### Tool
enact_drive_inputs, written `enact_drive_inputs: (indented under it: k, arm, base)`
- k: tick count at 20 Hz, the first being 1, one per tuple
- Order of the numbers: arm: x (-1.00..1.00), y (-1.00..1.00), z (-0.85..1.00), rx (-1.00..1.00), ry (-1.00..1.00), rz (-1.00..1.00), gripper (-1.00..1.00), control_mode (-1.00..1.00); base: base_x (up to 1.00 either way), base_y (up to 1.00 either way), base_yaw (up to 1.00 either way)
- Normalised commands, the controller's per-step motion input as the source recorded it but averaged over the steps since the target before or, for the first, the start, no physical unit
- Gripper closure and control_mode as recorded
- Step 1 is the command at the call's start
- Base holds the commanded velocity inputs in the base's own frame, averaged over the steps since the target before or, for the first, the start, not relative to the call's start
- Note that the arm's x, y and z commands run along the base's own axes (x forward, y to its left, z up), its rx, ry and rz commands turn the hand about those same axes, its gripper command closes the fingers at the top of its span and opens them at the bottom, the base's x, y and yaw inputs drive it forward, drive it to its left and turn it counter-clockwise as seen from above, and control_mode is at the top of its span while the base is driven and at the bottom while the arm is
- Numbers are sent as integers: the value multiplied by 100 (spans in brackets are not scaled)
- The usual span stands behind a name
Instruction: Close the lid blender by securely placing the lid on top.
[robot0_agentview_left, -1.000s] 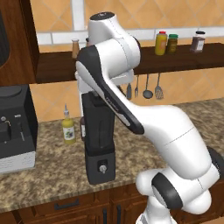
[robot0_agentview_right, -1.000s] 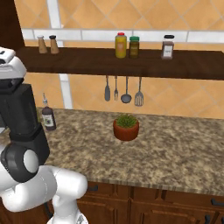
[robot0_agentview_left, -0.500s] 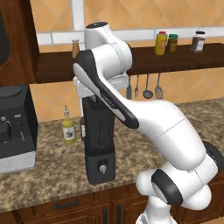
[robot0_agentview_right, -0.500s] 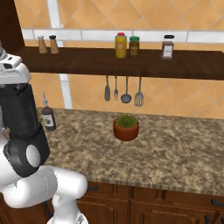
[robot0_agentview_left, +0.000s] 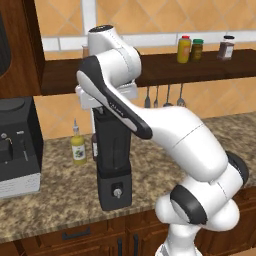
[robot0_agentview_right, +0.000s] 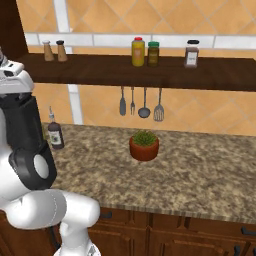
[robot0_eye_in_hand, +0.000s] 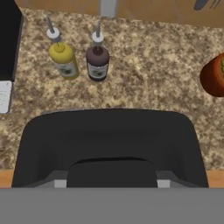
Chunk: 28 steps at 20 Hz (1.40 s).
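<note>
The tall black blender (robot0_agentview_left: 114, 159) stands on the counter near its front edge, with a silver knob (robot0_agentview_left: 117, 192) on its boxy base. My hand hovers directly above the jar's rim in the left base view, and my own arm link partly covers it. In the hand view the black rounded-square lid (robot0_eye_in_hand: 109, 140) lies right under the camera, covering the jar beneath it. My gripper (robot0_eye_in_hand: 112, 179) sits against the lid's raised middle, with a grey finger edge on each side, and appears shut on it.
A black coffee machine (robot0_agentview_left: 17, 150) stands at the left. A yellow bottle (robot0_eye_in_hand: 63, 59) and a dark bottle (robot0_eye_in_hand: 97, 61) stand just behind the blender. A potted plant (robot0_agentview_right: 144, 145) sits to the right. Spice jars line the shelf (robot0_agentview_right: 150, 70) overhead, and utensils hang below it.
My arm has swung slightly to the left above the blender, staying at about the same height. The blender and the bottles have not moved.
</note>
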Motion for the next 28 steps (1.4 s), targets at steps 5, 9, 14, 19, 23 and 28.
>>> enact_drive_inputs:
  k: [5, 9, 14, 19, 23, 28]
  arm:
    - [9, -4, -30, 0, -9, 0, 100, -100]
    - [5, -21, -45, 0, -6, 0, 100, -100]
    - [0, -31, -39, 3, -2, 0, 100, -100]
    - [0, -12, -35, 4, 3, 0, 100, -100]
    - [-14, -2, -63, 1, 1, -6, -100, -100]
    - [-9, -2, -28, 2, 0, -5, -100, -100]
  base:
    - [0, 0, 0]
    - [0, 0, 0]
    - [0, 0, 0]
    - [0, 0, 0]
    - [0, 0, 0]
    - [0, 0, 0]
